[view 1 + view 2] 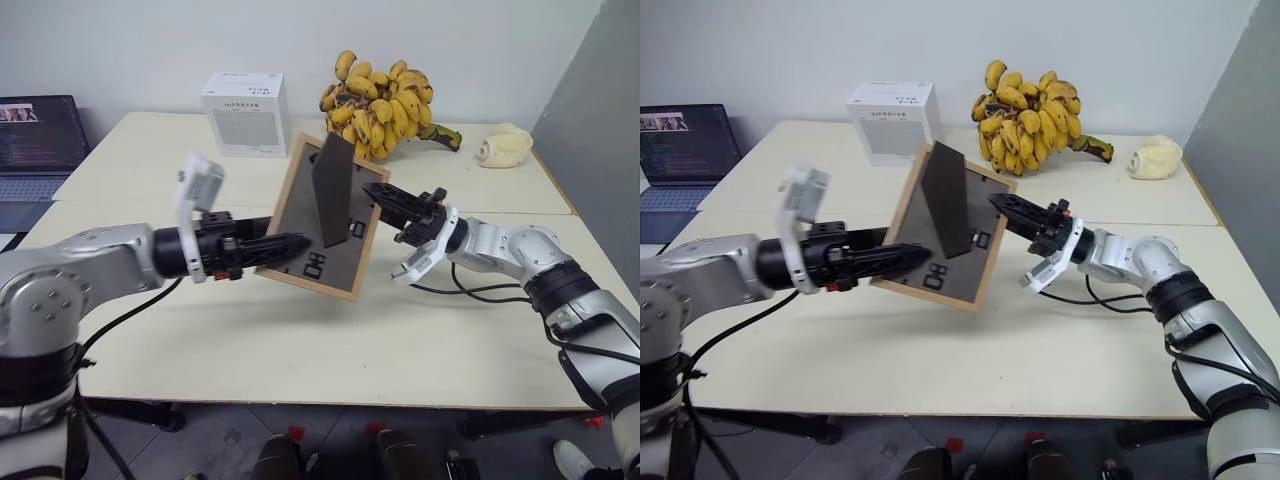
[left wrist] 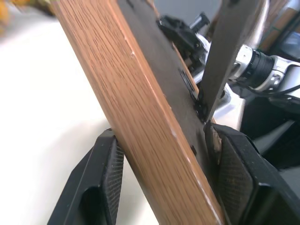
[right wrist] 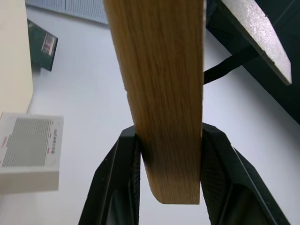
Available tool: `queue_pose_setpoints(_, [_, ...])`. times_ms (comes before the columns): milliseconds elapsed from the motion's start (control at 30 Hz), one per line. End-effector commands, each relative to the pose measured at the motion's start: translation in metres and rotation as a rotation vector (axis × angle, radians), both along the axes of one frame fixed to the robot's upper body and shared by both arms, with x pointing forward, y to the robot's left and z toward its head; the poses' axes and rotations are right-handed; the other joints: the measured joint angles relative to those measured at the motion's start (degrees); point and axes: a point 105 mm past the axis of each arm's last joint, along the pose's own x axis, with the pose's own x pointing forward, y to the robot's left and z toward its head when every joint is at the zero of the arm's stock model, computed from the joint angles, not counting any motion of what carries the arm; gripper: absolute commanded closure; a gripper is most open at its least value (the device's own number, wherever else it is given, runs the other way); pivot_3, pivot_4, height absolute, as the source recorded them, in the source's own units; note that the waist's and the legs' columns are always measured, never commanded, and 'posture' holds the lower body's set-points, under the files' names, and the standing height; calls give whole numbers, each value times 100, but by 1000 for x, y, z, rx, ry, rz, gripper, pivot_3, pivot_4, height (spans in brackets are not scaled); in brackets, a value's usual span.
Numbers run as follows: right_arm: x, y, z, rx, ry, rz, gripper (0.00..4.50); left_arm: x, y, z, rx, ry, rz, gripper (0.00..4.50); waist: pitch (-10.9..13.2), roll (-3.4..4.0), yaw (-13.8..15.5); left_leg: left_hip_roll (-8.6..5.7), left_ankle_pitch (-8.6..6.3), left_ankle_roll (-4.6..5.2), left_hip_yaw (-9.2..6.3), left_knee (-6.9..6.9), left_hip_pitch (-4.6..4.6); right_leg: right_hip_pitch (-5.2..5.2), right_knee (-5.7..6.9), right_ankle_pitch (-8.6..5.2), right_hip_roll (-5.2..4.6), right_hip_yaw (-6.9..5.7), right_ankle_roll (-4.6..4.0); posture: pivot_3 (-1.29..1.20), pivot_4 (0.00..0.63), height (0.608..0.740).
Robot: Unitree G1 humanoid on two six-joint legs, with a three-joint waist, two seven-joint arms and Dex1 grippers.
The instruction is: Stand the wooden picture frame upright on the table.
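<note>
Wooden picture frame (image 1: 318, 222) is hanging tilted above the table (image 1: 300, 340), prop leg swung out. Right gripper (image 3: 168, 150) is pinching its edge; left gripper (image 2: 164, 159) fingers are straddling it, slack. Twisting or dropping looks likely if left lets go.

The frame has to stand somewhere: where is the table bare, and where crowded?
Bare: the near table in front of the held frame, and the near left corner. Crowded: the far edge, with box, bananas and a pale lump at far right.
</note>
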Motion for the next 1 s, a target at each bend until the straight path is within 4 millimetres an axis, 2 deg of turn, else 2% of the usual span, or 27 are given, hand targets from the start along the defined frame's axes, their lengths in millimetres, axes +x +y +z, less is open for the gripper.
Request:
queue_pose_setpoints(33, [23,-24,-10,21,153,-122,3068,-36,15,31,37,-241,93,1864,1,-2,-29,-1,0,0,-4,0,-1,1,1,0,-1,-3,0,0,150,740])
queue_pose_setpoints(100, [23,-21,-15,1,162,-110,3068,-45,13,30,9,-237,85,1864,4,-7,-27,2,-1,0,-2,-1,-1,1,-1,-1,-2,-2,-3,0,150,740])
queue_pose_setpoints(167, [22,-17,-17,-11,156,-93,3068,-43,11,29,-14,-221,100,1864,4,-8,-10,2,0,0,-9,-1,-1,0,0,-2,-2,-7,-4,0,150,740])
queue_pose_setpoints(267, [22,-11,-9,22,144,-68,3068,-38,1,18,-5,-143,49,1864,2,-10,45,-1,0,0,-25,7,-1,9,4,-3,-2,-20,-5,0,150,740])
queue_pose_setpoints(567, [17,-12,3,62,118,-45,3068,0,-22,2,-51,58,-66,1864,3,-11,112,-4,0,0,-28,7,-1,10,4,-3,0,-25,-6,0,150,740])
queue_pose_setpoints(767, [12,-23,1,61,114,-68,3068,10,-40,-11,-124,281,-192,1864,3,-11,98,-3,0,0,-27,5,-1,10,5,-3,2,-24,-7,0,150,740])
queue_pose_setpoints(1000, [7,-32,-2,48,113,-100,3068,26,-36,-13,-193,449,-212,511,3,-11,55,-2,0,0,-31,7,-1,8,9,-4,5,-25,-7,0,150,740])
